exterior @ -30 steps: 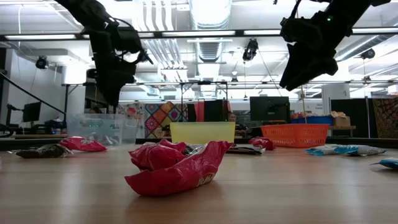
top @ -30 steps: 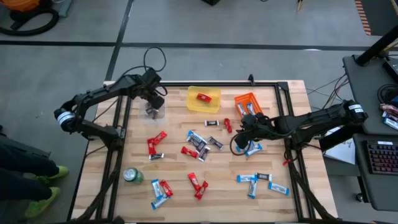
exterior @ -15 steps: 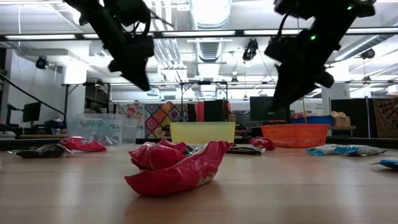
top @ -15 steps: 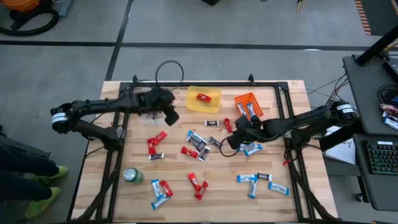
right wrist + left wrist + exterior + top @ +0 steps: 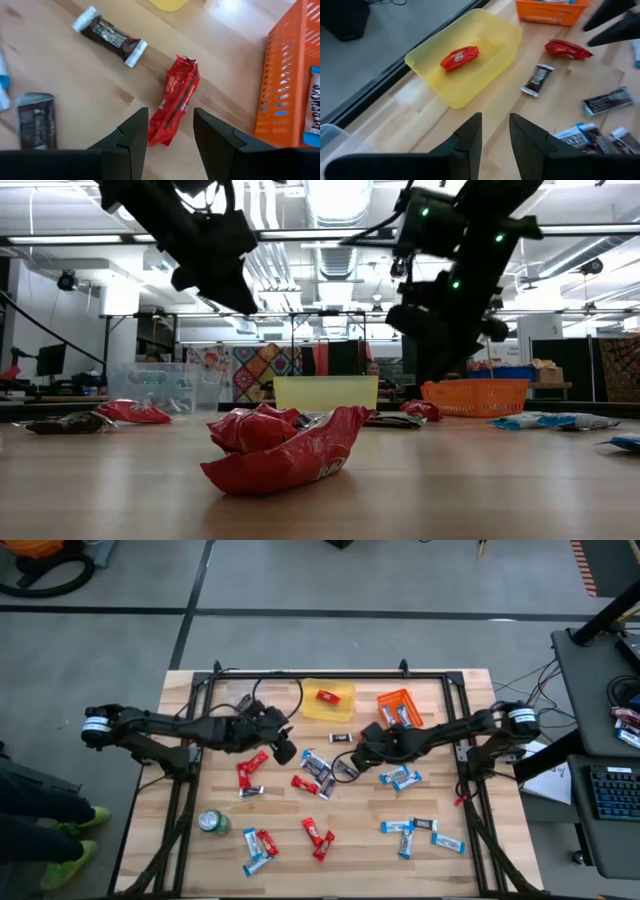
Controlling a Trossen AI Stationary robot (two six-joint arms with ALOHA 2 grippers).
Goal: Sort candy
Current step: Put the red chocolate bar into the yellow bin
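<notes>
The right gripper (image 5: 169, 137) hangs with fingers parted and empty, just above a red candy bar (image 5: 174, 106) lying beside the orange basket (image 5: 290, 80). Its glossy, crinkly wrapper looks light and slippery; pinch across the middle. The left gripper (image 5: 495, 131) is also apart, holding nothing.

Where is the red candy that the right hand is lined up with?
The red candy lies on the bare wood just ahead of the right hand, between the orange basket and a dark brown bar.
</notes>
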